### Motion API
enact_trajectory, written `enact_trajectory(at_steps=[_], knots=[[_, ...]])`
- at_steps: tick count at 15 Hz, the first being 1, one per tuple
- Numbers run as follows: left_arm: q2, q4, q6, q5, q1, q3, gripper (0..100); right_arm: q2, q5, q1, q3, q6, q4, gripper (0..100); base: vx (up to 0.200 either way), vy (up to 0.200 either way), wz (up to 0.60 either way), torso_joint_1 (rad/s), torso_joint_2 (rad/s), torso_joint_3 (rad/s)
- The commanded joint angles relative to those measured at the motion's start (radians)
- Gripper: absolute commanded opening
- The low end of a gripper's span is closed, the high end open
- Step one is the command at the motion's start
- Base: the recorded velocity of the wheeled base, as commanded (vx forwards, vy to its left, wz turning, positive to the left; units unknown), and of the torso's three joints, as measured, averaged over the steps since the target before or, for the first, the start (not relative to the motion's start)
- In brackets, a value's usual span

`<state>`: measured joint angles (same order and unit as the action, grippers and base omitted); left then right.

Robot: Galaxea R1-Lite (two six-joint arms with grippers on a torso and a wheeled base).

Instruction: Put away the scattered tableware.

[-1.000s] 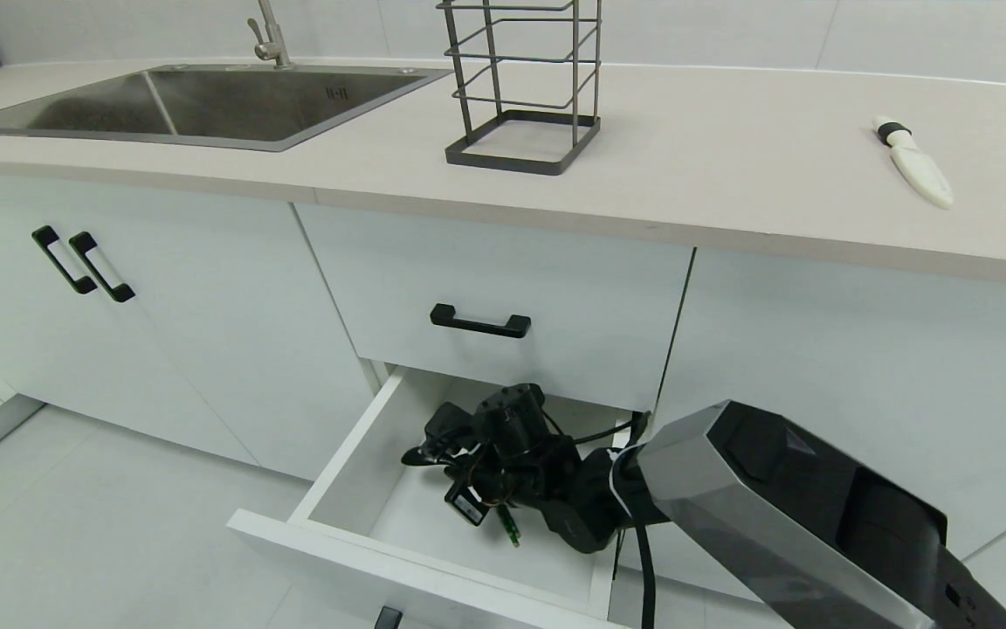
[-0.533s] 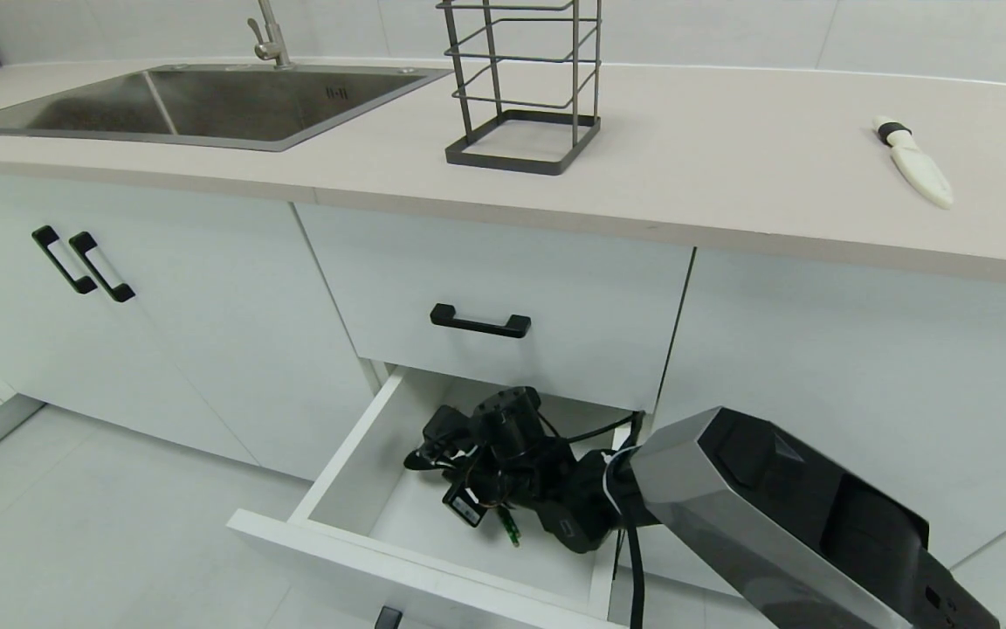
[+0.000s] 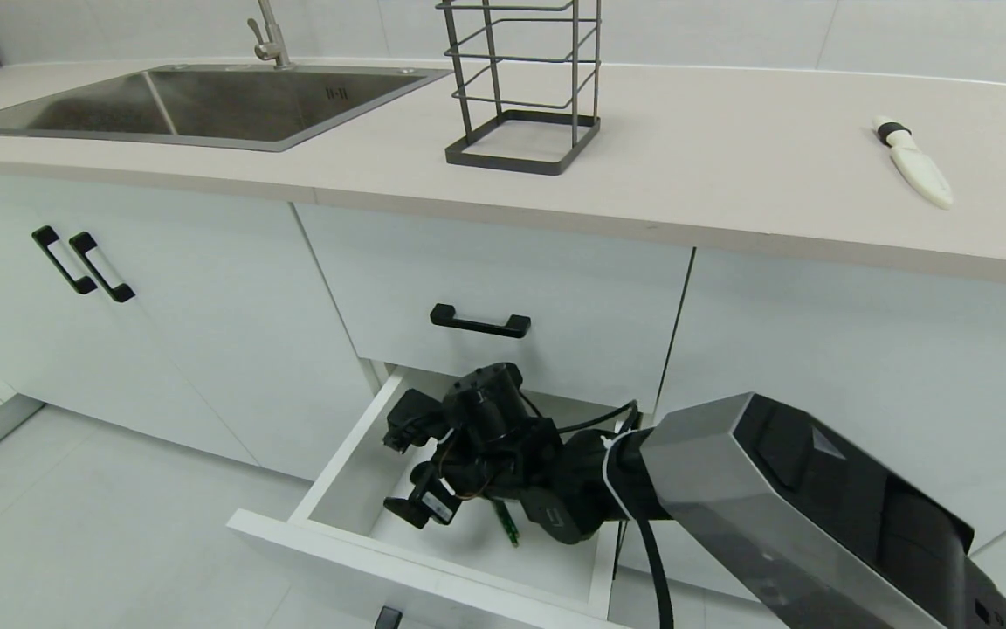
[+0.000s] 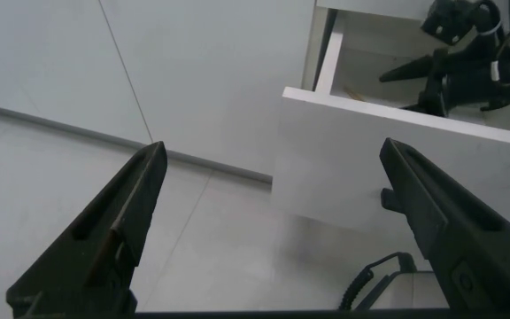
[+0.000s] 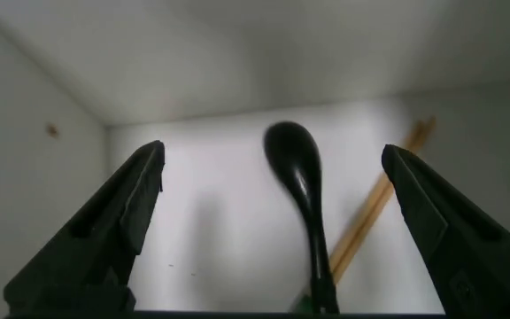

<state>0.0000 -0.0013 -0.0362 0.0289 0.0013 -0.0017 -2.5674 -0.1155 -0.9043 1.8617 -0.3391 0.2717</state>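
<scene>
- A pale kitchen countertop [image 3: 730, 175] runs above white cabinets [image 3: 206, 349] and a tiled floor [image 3: 101, 524].
- At the far left, a steel sink [image 3: 206, 100] with a faucet [image 3: 269, 39] is set into the countertop.
- The left gripper [image 4: 273, 155] is held back from the open drawer [image 3: 341, 454], pointing toward the cabinets. Its fingers are spread wide with nothing between them.
- A dark wire rack [image 3: 525, 87] stands on the middle of the countertop.
- Below it, the right gripper [image 3: 403, 467] sits inside the open drawer, fingers parted and holding nothing.
- A black spoon [image 5: 295, 173] lies on the drawer's bottom, with wooden chopsticks [image 5: 379, 208] just beside it.
- At the far right, a white knife [image 3: 912, 162] with a black band lies on the countertop.
</scene>
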Motion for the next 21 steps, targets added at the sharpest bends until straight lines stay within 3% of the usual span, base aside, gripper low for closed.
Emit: enact_trajectory(at_steps=[1, 4, 7, 11, 16, 18, 20, 21], knots=[[0.0, 0.0, 0.001, 0.0, 0.0, 0.0, 100, 0.058, -0.019, -0.019, -0.004, -0.001, -0.006, 100, 0.0, 0.0, 0.0, 0.0, 0.0, 0.0], [0.0, 0.0, 0.001, 0.0, 0.0, 0.0, 100, 0.122, -0.046, -0.047, -0.036, -0.012, -0.008, 100, 0.0, 0.0, 0.0, 0.0, 0.0, 0.0], [0.0, 0.0, -0.001, 0.0, 0.0, 0.0, 100, 0.225, -0.076, -0.07, -0.164, -0.089, -0.009, 100, 0.0, 0.0, 0.0, 0.0, 0.0, 0.0], [0.0, 0.0, 0.001, 0.0, 0.0, 0.0, 100, 0.484, -0.082, -0.076, -0.478, -0.109, 0.055, 100, 0.0, 0.0, 0.0, 0.0, 0.0, 0.0], [0.0, 0.0, -0.001, 0.0, 0.0, 0.0, 100, 0.734, -0.056, -0.059, -0.878, -0.004, 0.325, 100, 0.0, 0.0, 0.0, 0.0, 0.0, 0.0], [0.0, 0.0, -0.001, 0.0, 0.0, 0.0, 100, 0.839, -0.032, -0.05, -1.118, 0.085, 0.541, 100, 0.0, 0.0, 0.0, 0.0, 0.0, 0.0], [0.0, 0.0, -0.001, 0.0, 0.0, 0.0, 100, 0.941, -0.026, -0.05, -1.3, 0.091, 0.575, 100, 0.0, 0.0, 0.0, 0.0, 0.0, 0.0], [0.0, 0.0, 0.001, 0.0, 0.0, 0.002, 100, 0.974, -0.027, -0.047, -1.325, 0.091, 0.577, 100, 0.0, 0.0, 0.0, 0.0, 0.0, 0.0]])
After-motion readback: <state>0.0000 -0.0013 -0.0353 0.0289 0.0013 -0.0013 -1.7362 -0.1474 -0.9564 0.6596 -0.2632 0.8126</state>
